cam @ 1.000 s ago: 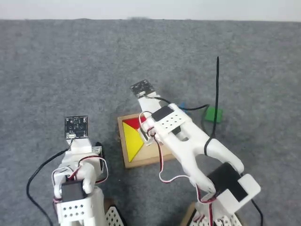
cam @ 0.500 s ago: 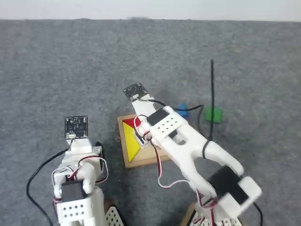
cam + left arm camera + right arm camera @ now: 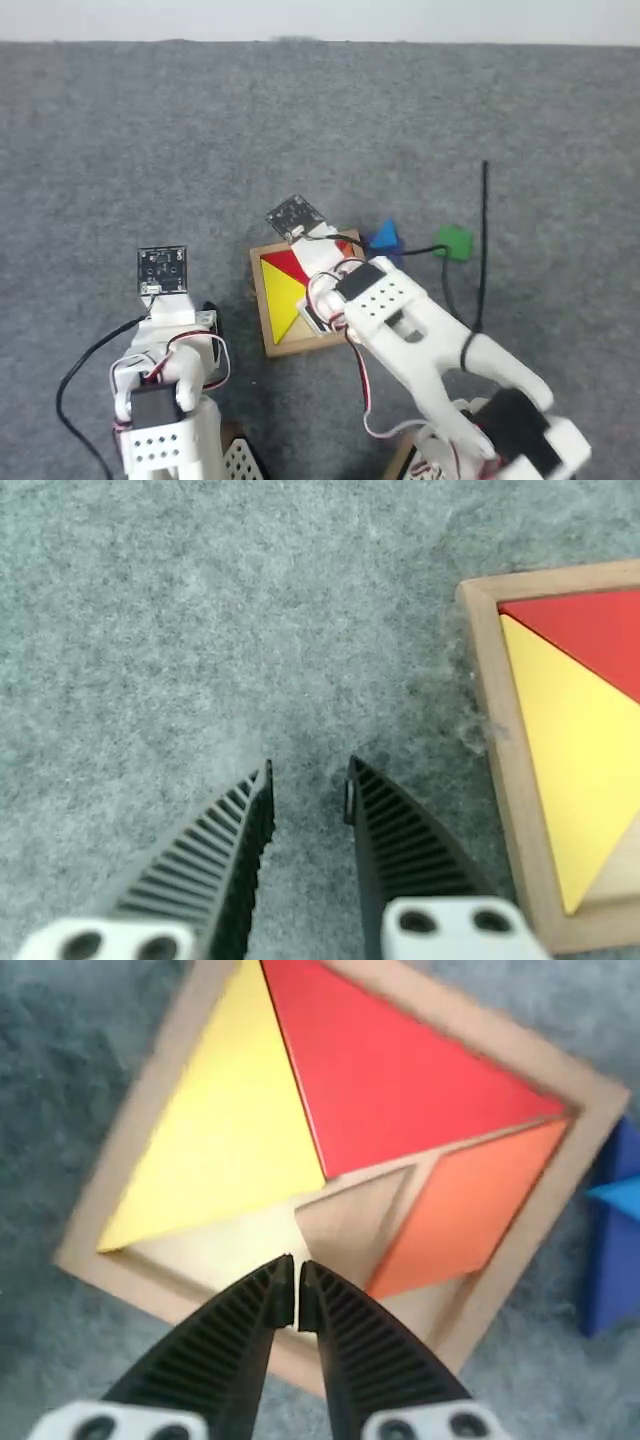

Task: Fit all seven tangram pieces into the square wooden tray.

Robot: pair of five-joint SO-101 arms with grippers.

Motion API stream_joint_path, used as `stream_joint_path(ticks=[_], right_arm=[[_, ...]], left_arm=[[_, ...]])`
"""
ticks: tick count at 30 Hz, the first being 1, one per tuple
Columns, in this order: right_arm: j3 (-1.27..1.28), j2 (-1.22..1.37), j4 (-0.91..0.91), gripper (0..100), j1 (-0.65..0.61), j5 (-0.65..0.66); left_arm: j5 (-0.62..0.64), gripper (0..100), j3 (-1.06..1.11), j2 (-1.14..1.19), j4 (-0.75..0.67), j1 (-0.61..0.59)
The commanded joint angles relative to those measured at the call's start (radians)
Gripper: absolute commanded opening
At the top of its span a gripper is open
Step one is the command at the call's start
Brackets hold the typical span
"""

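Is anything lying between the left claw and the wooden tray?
No. In the left wrist view, only bare grey carpet lies between the left gripper and the rim of the wooden tray.

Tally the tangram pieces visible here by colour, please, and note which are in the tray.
Red piece, in the tray: 1
Yellow piece, in the tray: 1
Orange piece, in the tray: 1
Blue piece, outside it: 1
Green piece, outside it: 1
Total: 5

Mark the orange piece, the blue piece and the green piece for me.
orange piece (image 3: 465,1210), right wrist view, middle of its top face.
blue piece (image 3: 383,237), high view, its middle.
green piece (image 3: 455,243), high view, its middle.
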Motion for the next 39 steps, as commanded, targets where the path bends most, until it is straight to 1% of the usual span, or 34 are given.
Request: stream_joint_path(ticks=[1, 5, 9, 12, 15, 19, 24, 29, 32, 34, 36, 39], right_arm=[[-0.075, 0.088, -0.027, 1.5, 0.001, 0.023], [-0.135, 0.173, -0.027, 1.5, 0.045, 0.023], [-0.169, 0.193, -0.031, 1.5, 0.088, 0.023], [-0.195, 0.199, -0.035, 1.5, 0.096, 0.023], [-0.196, 0.200, -0.077, 1.5, 0.096, 0.023], [-0.195, 0.185, -0.077, 1.5, 0.088, 0.023], [-0.173, 0.101, -0.074, 2.0, 0.088, 0.017], [-0.075, -0.076, -0.071, 2.0, 0.073, 0.021], [-0.017, -0.180, -0.062, 2.0, 0.093, 0.023], [-0.014, -0.226, 0.004, 2.0, 0.165, 0.017], [-0.044, -0.237, 0.082, 3.0, 0.297, -0.002], [-0.118, -0.194, 0.148, 11.7, 0.510, -0.048]], left_arm=[[-0.005, 11, -0.005, -0.014, 0.002, -0.006], [-0.005, 11, -0.005, -0.014, 0.002, -0.006], [-0.005, 11, -0.005, -0.014, 0.002, -0.006], [-0.005, 11, -0.005, -0.014, 0.002, -0.006], [-0.005, 11, -0.005, -0.014, 0.002, -0.006], [-0.005, 11, -0.005, -0.014, 0.002, -0.006], [-0.005, 11, -0.005, -0.014, 0.002, -0.006], [-0.005, 11, -0.005, -0.014, 0.002, -0.006], [-0.005, 11, -0.005, -0.014, 0.002, -0.006], [-0.005, 11, -0.005, -0.014, 0.002, -0.006], [-0.005, 11, -0.005, -0.014, 0.002, -0.006], [-0.005, 11, -0.005, -0.014, 0.002, -0.006]])
